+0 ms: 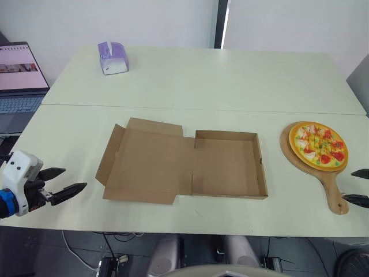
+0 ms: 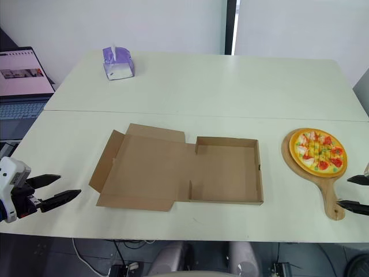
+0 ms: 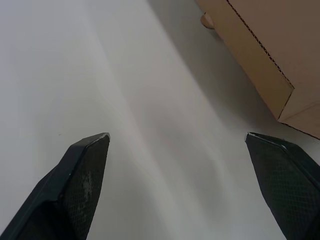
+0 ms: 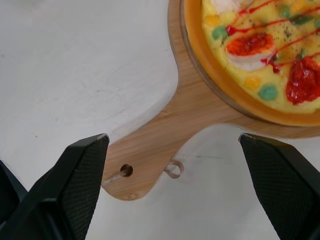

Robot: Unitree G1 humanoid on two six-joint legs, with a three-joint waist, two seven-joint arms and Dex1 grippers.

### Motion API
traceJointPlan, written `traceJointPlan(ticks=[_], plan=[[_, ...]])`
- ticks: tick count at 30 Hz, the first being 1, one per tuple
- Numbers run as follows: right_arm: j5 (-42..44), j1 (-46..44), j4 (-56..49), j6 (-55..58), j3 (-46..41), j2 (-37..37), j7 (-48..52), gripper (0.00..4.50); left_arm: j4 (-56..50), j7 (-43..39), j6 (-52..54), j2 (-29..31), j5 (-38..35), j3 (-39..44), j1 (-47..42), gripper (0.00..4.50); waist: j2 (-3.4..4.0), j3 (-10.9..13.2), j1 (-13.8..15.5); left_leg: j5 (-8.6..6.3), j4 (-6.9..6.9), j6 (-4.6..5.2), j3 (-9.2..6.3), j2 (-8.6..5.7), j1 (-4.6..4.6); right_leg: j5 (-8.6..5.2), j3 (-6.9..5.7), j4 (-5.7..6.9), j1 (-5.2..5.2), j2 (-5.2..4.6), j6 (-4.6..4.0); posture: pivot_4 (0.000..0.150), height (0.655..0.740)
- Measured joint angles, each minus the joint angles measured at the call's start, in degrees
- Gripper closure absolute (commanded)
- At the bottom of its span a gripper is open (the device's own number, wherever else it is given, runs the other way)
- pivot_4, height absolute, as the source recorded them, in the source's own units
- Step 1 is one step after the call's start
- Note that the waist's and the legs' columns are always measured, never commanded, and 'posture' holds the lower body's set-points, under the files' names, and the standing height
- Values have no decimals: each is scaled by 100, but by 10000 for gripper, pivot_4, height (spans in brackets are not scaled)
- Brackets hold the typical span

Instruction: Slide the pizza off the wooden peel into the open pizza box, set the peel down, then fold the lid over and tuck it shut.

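The round yellow-topped pizza (image 1: 319, 144) rests on a rigid, probably light round wooden peel (image 1: 333, 193) on the pale bench (image 1: 230, 81), right of the open brown cardboard box (image 1: 228, 164). The right gripper (image 1: 348, 184) gapes wide beside the slim handle, the sensible hold. The pizza likely slides if tipped.

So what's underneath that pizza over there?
A wooden peel lies under the pizza, its rim and handle showing, flat on the table. The board's middle is covered by the pizza.

An office or lab room: 2 plain pale tables (image 1: 190, 81) pushed together by a white wall, an open laptop (image 1: 20, 75), and a tissue box (image 1: 113, 57).
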Motion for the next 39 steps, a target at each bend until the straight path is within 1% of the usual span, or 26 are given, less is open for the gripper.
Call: traceJointPlan(ticks=[12,16,18,20,23,26,30,35,39], plan=[[-192,-63,309,-102,-1,-39,-93,289,104,-230,59,18,-79,69,62,0,0,0,-2,0,-1,0,2,0,17,-1,0,0,14,0,-1,1500,7251],[-198,-68,337,-164,-1,-39,-110,289,-9,-473,96,301,-135,251,55,0,0,0,-2,-1,-1,0,2,0,20,-1,1,0,17,0,-1,1500,7251],[-199,-68,355,-170,-2,-39,-125,289,-204,-516,199,373,-257,251,-165,0,0,0,15,0,0,0,1,-2,22,-1,1,0,20,0,-1,1500,7251],[-195,-97,347,-179,-29,-39,-148,289,-575,-517,346,506,-480,150,-574,0,0,0,40,0,1,0,2,-2,26,-1,1,0,25,0,-1,1500,7251],[-156,-29,228,-121,-221,-1,-236,289,-1142,-510,579,627,-873,-252,-1221,0,6,2,43,1,0,-3,4,-4,30,-1,5,1,28,0,0,1500,7251],[12,119,-130,122,-569,240,-347,289,-1552,-469,851,608,-1303,-804,-1906,0,7,2,27,10,-4,-18,2,-4,34,-1,5,7,29,2,0,1500,7251],[261,554,-1028,735,-1055,665,-513,289,-2087,-372,1015,263,-1813,-1673,-2766,0,11,0,28,11,-3,-20,4,-4,36,0,10,8,34,2,1,1500,7251],[591,986,-2273,1946,-1683,1234,-1002,289,-2492,-512,1078,-209,-2083,-2797,-3591,0,9,1,20,11,-2,-21,3,-4,42,-1,14,9,43,8,3,1500,7251],[730,1026,-3099,2929,-1687,1409,-1599,289,-2587,-899,938,-350,-2085,-3433,-4167,0,9,1,4,13,-1,-23,8,-5,44,-5,21,8,45,14,9,1500,7251]])
